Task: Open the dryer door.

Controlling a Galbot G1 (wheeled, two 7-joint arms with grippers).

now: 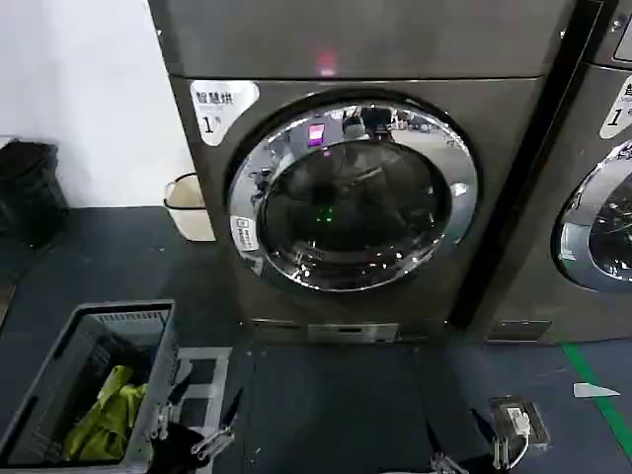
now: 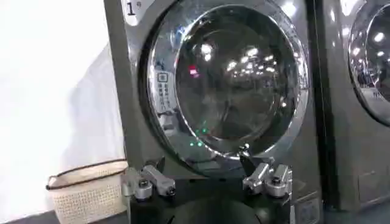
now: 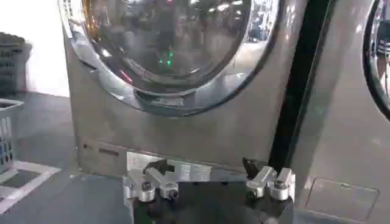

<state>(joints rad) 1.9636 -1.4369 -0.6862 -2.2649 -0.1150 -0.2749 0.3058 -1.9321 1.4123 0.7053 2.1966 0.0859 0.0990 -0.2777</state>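
Right now the dryer door [image 1: 353,193] is seen shut, flat against the front of the dryer [image 1: 504,138]. Its shiny ring sits well ahead of both sets of jaws and higher than them. Nothing is touched yet.

The left gripper [image 2: 206,176] is held low, with its jaws spread wide and nothing between them. Past the gap in those jaws, the lower part of the door ring can be seen. The right gripper [image 3: 208,182] is also held low, jaws spread and empty. Ahead of its jaws is the grey panel under the door, and the ring's bottom edge is above them.

Much could go wrong from here. The ring is smooth and round, so the fingers could slip off it if it is grabbed in the wrong spot. No handle can be made out for sure, so the wrong side of the ring might be pulled, and the door would likely stay shut. The glass could be bumped if the jaws are pushed in too fast. A white basket [image 1: 190,207] stands beside the dryer, out past the left jaws, and might be knocked by the door or arm.
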